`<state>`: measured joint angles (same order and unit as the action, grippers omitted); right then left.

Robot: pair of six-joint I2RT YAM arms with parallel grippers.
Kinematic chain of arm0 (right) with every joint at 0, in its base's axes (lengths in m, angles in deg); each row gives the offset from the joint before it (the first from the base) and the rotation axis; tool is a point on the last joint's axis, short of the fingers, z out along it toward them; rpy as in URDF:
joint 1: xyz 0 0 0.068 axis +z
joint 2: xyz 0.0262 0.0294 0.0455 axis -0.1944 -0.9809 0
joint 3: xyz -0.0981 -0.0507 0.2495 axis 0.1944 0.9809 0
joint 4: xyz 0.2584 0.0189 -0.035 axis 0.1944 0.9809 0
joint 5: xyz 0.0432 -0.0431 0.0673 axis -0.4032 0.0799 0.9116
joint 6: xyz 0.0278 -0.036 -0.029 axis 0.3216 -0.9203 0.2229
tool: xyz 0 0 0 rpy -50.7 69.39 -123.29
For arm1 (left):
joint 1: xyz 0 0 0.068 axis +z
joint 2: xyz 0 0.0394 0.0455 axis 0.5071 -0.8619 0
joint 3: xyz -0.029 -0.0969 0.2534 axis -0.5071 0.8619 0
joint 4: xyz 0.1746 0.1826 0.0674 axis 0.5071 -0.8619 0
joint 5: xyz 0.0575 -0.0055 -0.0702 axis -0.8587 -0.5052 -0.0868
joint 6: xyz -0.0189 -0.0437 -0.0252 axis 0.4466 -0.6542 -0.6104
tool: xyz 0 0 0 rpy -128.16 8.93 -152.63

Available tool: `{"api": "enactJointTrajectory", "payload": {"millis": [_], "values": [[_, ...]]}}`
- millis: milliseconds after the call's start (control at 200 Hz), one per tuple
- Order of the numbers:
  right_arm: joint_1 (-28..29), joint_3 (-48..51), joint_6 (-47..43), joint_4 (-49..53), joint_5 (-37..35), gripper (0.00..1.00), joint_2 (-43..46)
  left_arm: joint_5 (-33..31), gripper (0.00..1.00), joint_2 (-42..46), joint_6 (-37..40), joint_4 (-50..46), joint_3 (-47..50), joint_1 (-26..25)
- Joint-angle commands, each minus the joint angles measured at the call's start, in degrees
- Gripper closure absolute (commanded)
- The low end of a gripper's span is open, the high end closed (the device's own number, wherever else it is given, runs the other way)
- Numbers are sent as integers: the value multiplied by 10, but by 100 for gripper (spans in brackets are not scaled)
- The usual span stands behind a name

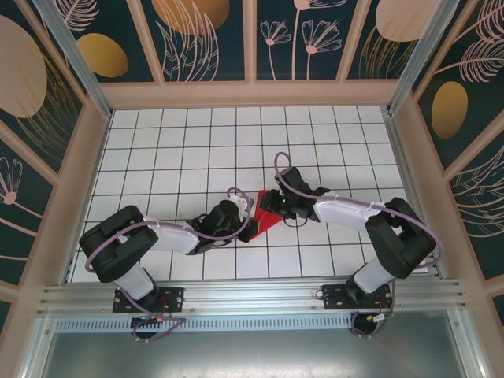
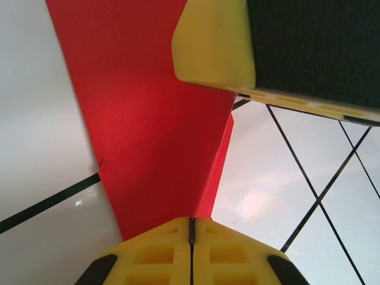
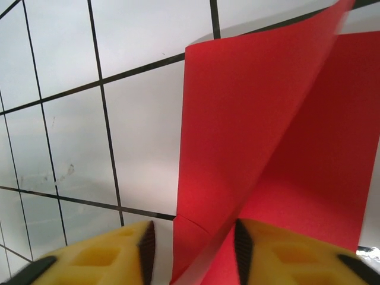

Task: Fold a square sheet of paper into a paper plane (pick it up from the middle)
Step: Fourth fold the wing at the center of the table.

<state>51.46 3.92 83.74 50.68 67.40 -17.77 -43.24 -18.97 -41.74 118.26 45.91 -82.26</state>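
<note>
My left gripper point(image 2: 191, 231) pinches the red sheet point(image 2: 154, 148) steady so the right gripper point(image 3: 193, 237), jaws spread, can straddle its flap.

**Red square sheet of paper point(image 1: 264, 220), part-folded, caught between both tools**

Thin, plain and bright red, it lies on the white-gridded desk point(image 1: 197, 150) directly between the left tool point(image 1: 246, 226) and the right tool point(image 1: 272, 206), touching both. It is not flat. Seen from the right wrist, one half stands up from a straight crease and leans over the half lying on the desk, its lower edge running down between that tool's parted fingers. Seen from the left wrist, the paper narrows to a point at the left tool's fingertips, which are pressed together on it, and a thin raised fold runs along its right edge.
</note>
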Motion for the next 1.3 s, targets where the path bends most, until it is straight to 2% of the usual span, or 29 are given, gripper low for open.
{"api": "enactJointTrajectory", "payload": {"millis": [0,791,1291], "values": [[4,-12,6,9,-7,66,-11,-8,90,-3,3,1,4,3],[4,-18,-1,-4,9,75,-15,-37,72,5,38,-57,-6,2],[4,-22,-6,-1,13,75,-17,-48,97,5,41,-57,-5,3]]}}
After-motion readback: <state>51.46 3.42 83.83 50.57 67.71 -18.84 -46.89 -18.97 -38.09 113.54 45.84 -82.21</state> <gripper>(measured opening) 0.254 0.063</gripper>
